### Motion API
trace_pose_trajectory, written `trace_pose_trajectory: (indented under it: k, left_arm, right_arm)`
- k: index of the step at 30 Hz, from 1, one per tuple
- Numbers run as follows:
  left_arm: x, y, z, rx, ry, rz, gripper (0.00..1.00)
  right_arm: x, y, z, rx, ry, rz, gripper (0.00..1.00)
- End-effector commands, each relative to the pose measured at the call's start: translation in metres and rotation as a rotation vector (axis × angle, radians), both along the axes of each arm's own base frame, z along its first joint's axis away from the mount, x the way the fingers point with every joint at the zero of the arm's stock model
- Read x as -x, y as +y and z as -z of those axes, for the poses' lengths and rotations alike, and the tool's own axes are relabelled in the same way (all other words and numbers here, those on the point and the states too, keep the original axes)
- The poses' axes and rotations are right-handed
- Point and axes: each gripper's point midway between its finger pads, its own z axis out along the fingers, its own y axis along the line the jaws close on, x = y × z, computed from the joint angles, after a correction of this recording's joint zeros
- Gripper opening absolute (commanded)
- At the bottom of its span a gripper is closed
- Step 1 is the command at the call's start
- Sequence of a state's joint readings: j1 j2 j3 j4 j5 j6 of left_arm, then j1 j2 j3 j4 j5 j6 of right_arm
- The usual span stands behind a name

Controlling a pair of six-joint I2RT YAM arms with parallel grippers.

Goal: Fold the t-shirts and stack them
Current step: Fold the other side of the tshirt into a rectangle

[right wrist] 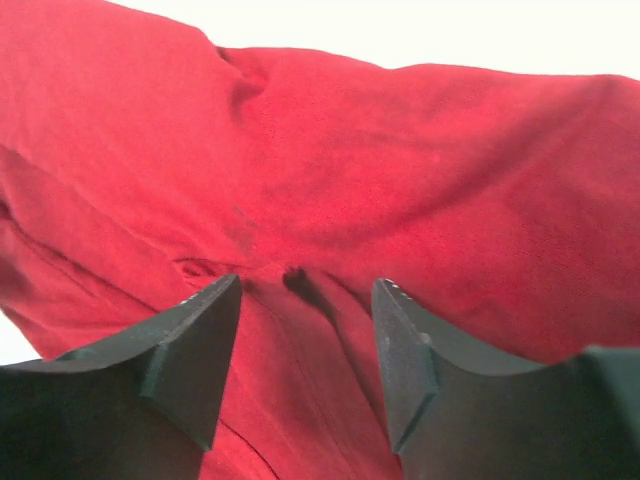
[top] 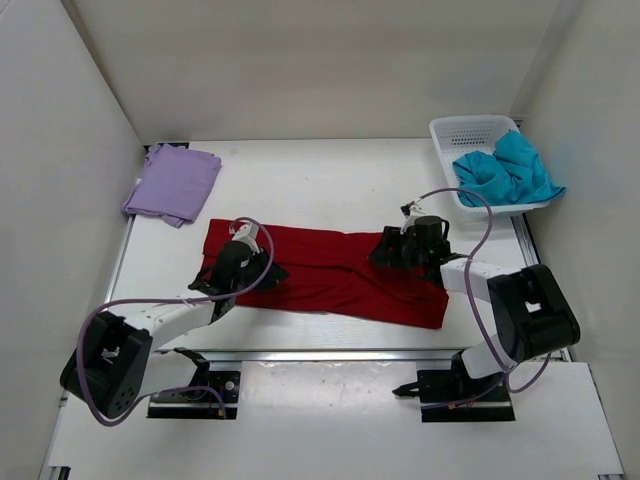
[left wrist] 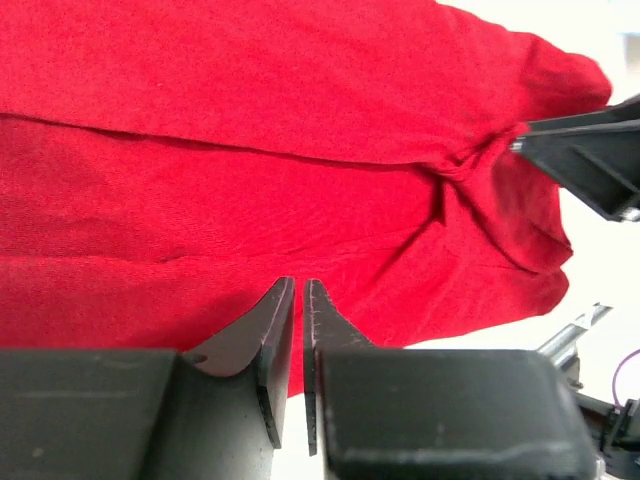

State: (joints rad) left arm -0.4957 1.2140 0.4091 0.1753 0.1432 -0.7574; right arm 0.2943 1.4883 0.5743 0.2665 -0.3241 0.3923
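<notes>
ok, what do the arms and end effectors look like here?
The left arm and right arm match: white links, bulky black joint housings, a loose lavender cable looping along each. The left end effector and right end effector have black tapered fingers.

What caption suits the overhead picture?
Red t-shirt spread at centre, lavender t-shirt folded far left, teal t-shirt in basket.
</notes>
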Motion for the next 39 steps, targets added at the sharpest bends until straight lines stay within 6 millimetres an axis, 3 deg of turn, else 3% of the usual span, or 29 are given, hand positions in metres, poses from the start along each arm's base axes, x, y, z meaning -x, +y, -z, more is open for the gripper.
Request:
trace_pose_trajectory:
  k: [1,4,10,13,17,21,26,28,30,31,34,38,39]
  left_arm:
    - [0.0,-0.004,-0.02,0.067,-0.066,0.009,0.21]
    - [0.005,-0.002,-0.017,0.09,-0.063,0.005,0.2]
    - [0.003,0.003,-0.017,0.096,-0.061,-0.012,0.2]
    - [0.003,0.003,-0.021,0.106,-0.072,-0.013,0.2]
    - [0.002,0.003,-0.024,0.115,-0.081,-0.013,0.2]
    - [0.001,-0.003,-0.027,0.127,-0.077,-0.004,0.2]
    - [-0.004,-0.007,-0.034,0.148,-0.089,-0.005,0.21]
    - [-0.004,-0.01,-0.037,0.153,-0.099,0.003,0.21]
    - [-0.007,-0.011,-0.041,0.158,-0.108,0.002,0.21]
    - [-0.008,-0.011,-0.042,0.16,-0.105,0.002,0.21]
    - [-0.012,-0.012,-0.048,0.164,-0.123,-0.001,0.21]
    - [-0.017,-0.018,-0.056,0.166,-0.137,0.001,0.22]
    - [-0.02,-0.022,-0.058,0.163,-0.147,0.012,0.21]
  right_arm:
    - [-0.014,0.012,-0.024,-0.078,-0.098,-0.036,0.52]
    - [-0.004,0.012,-0.02,-0.096,-0.084,-0.053,0.44]
    - [0.013,0.02,-0.016,-0.08,-0.059,-0.09,0.12]
    - [0.026,0.025,-0.02,-0.067,-0.047,-0.102,0.01]
    - [0.041,0.027,-0.036,-0.04,-0.079,-0.102,0.0]
    - [0.068,0.025,-0.025,-0.009,-0.011,-0.084,0.0]
    - [0.102,0.037,-0.015,-0.011,0.044,-0.114,0.0]
    - [0.109,0.039,-0.009,-0.016,0.069,-0.105,0.05]
    - [0.113,0.049,-0.012,-0.042,0.067,-0.131,0.17]
    - [0.117,0.051,-0.011,-0.044,0.075,-0.145,0.18]
    - [0.12,0.064,-0.025,-0.075,0.067,-0.2,0.16]
    - [0.097,0.05,-0.053,-0.051,-0.017,-0.144,0.23]
    - [0.083,0.038,-0.063,-0.069,-0.049,-0.099,0.18]
